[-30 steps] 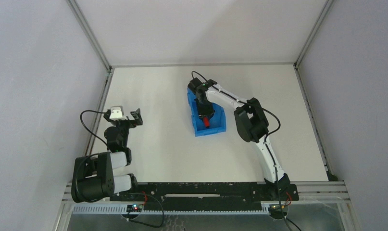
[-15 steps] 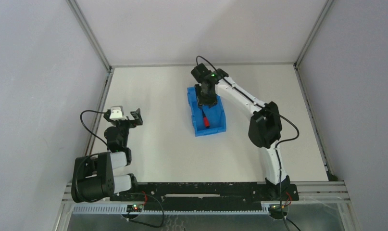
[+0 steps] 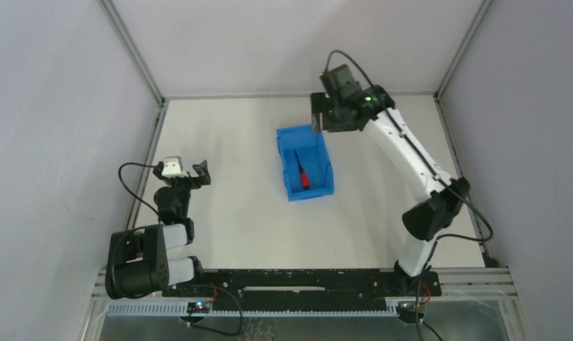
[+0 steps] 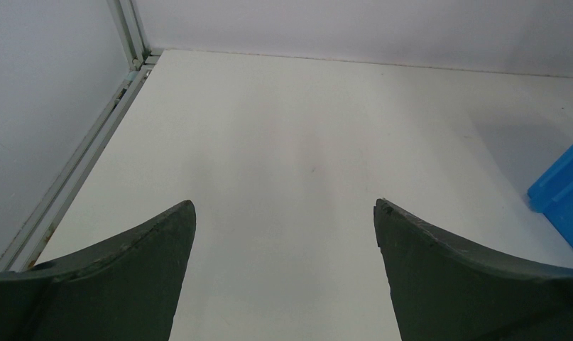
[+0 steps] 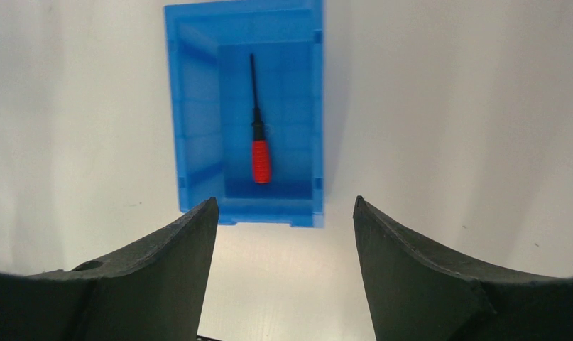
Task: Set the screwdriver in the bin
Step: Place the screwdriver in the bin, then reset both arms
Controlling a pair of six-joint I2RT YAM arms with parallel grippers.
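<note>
The blue bin (image 3: pixel 286 186) stands mid-table, and the red-handled screwdriver (image 3: pixel 302 173) lies inside it on the floor. In the right wrist view the screwdriver (image 5: pixel 258 139) lies lengthwise in the bin (image 5: pixel 198 135), red handle nearest me. My right gripper (image 3: pixel 316 119) is open and empty, raised just beyond the bin's far end; its jaws (image 5: pixel 285 206) stand wide apart. My left gripper (image 3: pixel 182 170) is open and empty at the table's left side, far from the bin. In the left wrist view (image 4: pixel 285 206) only a corner of the bin (image 4: pixel 564 195) shows at the right edge.
White walls with metal frame rails (image 3: pixel 150 153) enclose the table on the left, back and right. A black rail (image 3: pixel 290 280) with cables runs along the near edge between the arm bases.
</note>
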